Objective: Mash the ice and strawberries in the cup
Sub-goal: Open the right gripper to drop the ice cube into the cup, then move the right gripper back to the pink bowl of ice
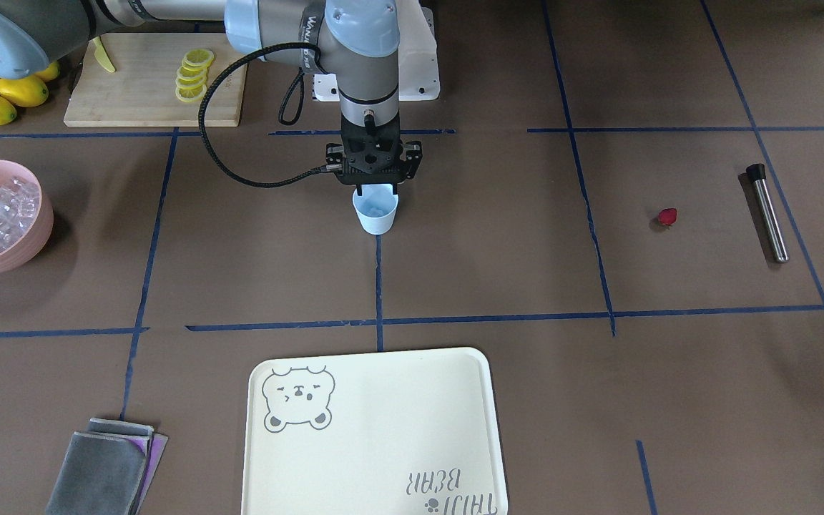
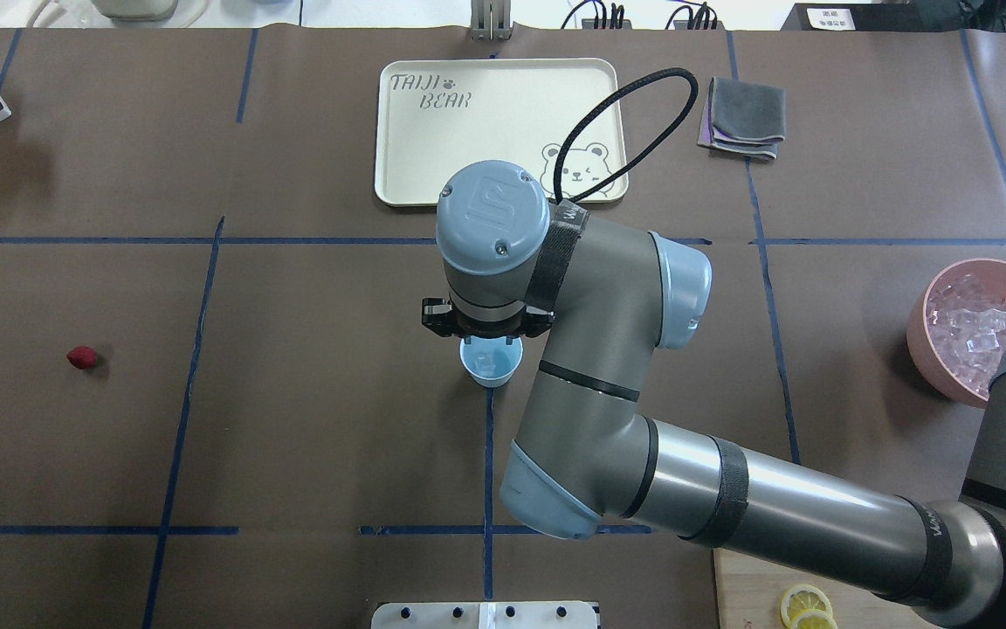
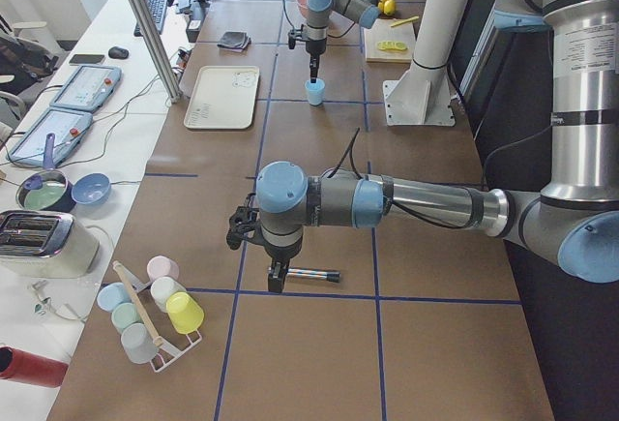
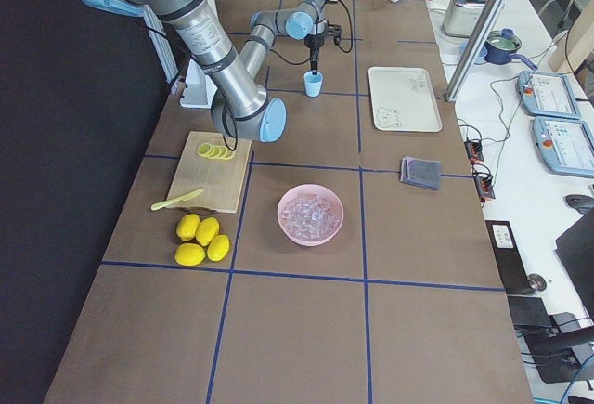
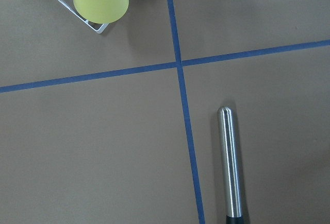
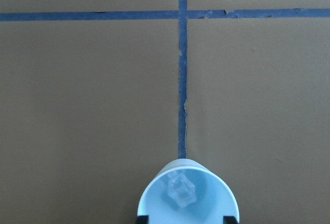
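Ice loading is judged in hand: one ice cube (image 6: 180,191) is seen in the cup (image 6: 188,195), right gripper (image 6: 182,218) w/ jaws apart above it, left gripper is wide open, and next the strawberry (image 1: 667,217) is to be picked.

Bright, even room light, soft shadows.

The bench (image 1: 455,272) is matte, without glare; the bowl (image 1: 33,236) casts a faint shadow. A bright streak runs down the steel rod (image 5: 230,167). All views are sharp; the side views bend slightly at their edges.
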You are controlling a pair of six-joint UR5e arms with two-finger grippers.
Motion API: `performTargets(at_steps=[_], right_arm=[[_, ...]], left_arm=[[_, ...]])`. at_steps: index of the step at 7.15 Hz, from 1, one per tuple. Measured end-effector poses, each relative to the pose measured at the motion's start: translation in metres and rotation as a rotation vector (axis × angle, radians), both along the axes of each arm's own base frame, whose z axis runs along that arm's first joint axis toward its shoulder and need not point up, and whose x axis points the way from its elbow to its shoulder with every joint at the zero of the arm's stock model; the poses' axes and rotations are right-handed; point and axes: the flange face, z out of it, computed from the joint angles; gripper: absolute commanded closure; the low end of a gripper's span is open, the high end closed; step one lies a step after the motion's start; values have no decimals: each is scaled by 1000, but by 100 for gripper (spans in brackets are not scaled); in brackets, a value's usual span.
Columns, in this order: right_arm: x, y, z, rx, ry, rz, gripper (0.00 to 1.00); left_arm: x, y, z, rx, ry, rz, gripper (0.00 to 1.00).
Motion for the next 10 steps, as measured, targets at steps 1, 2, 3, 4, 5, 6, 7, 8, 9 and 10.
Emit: performTargets(at_steps=[1, 2, 3, 4, 5, 6, 7, 8, 9, 10], right_arm=[[0, 0, 0, 2, -3, 1, 1], [1, 0, -2, 4, -7, 6, 1], [4, 0, -5, 5, -12, 21, 1], [10, -1, -8, 5, -20, 40, 1], [24, -5, -11, 10, -34, 61, 1], [54, -9, -6, 20, -54, 87, 1], [95, -7, 8, 34, -76, 111, 1], [137, -5, 23, 55, -89, 128, 1], [174, -3, 42, 89, -83, 127, 1], [210, -1, 68, 127, -58, 111, 1]], left_arm=[[0, 0, 0, 0, 0, 0, 0], [0, 0, 0, 1, 0, 0, 0], [0, 0, -1, 2, 0, 0, 0], [0, 0, -2, 4, 1, 0, 0], [-1, 0, -3, 5, 1, -2, 0], [-1, 2, -4, 7, 1, -4, 0], [-2, 5, -6, 9, 0, -5, 0], [-2, 11, -8, 12, 0, -6, 0], [-2, 15, -11, 15, 0, -8, 0], [-1, 16, -13, 19, 0, -8, 0]])
